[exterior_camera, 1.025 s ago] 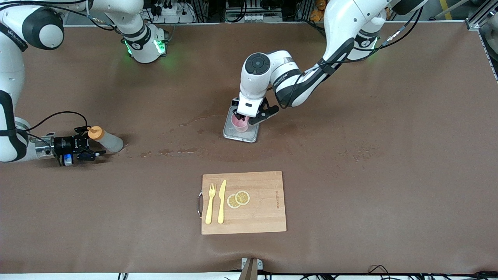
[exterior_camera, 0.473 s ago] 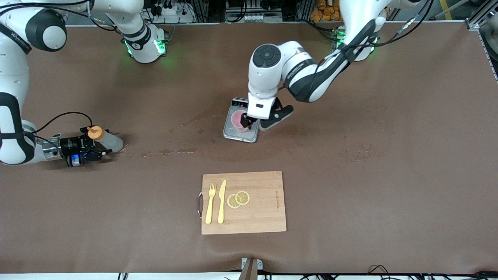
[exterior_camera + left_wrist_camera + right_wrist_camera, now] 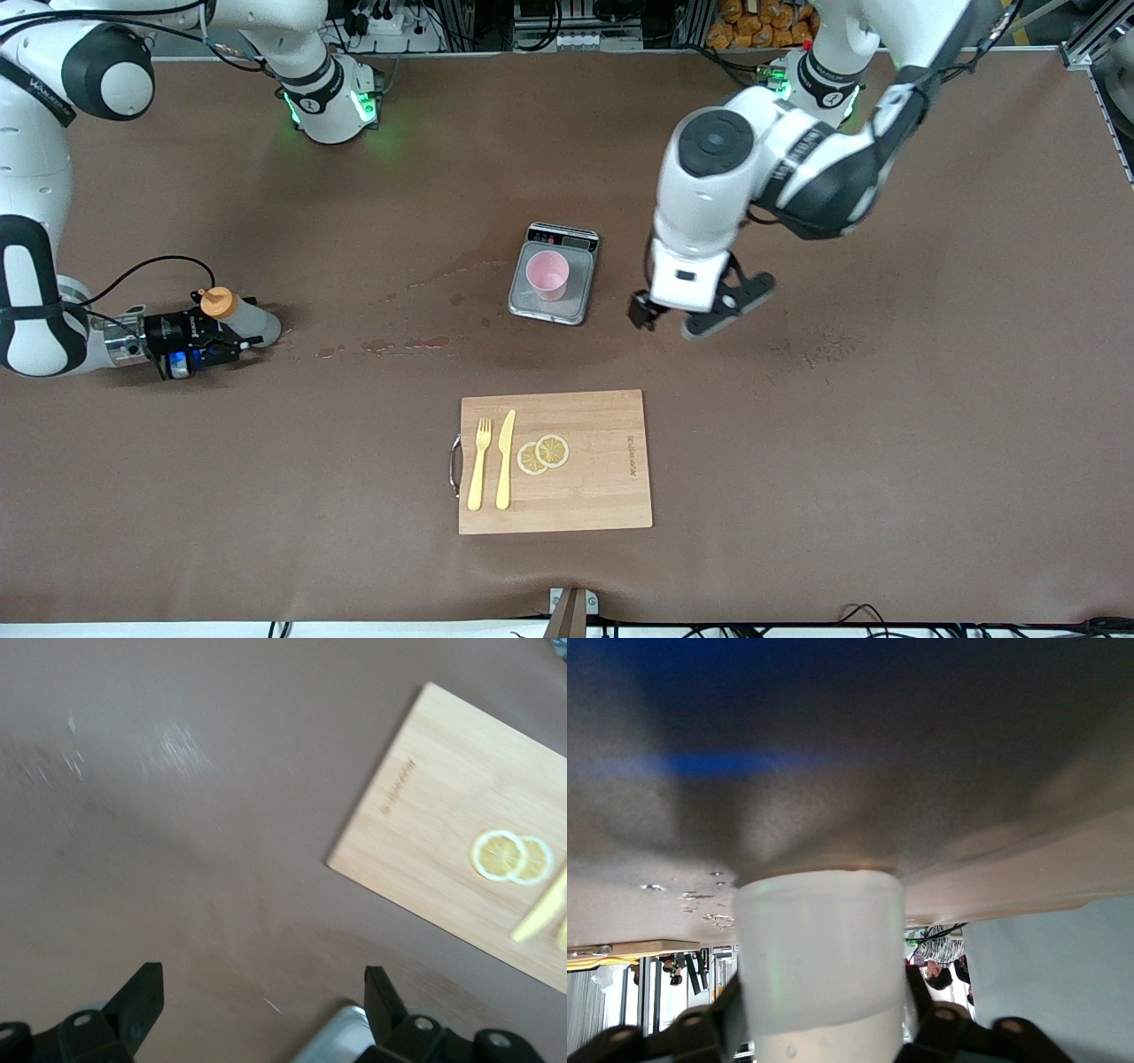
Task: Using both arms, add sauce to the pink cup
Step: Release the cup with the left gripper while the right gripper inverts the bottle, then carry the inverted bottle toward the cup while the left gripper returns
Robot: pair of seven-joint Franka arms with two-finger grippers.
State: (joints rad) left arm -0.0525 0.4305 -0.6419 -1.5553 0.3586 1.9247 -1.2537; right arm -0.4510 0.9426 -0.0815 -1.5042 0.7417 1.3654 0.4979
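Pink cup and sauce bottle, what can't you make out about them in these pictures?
- Pink cup on the scale: front view is too distant to show whether it holds anything; left wrist view cuts it off.
- Sauce bottle: right gripper hides its middle in the front view; right wrist view crops its nozzle.
- Scale display: too small to read.

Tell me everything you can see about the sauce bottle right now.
The sauce bottle is a small translucent whitish squeeze bottle with an orange nozzle cap. It looks like soft plastic. It stands upright on the brown table at the right arm's end, cap up. The right gripper is closing on its body just below the cap, with a finger on each side in the right wrist view. It is well apart from the pink cup.
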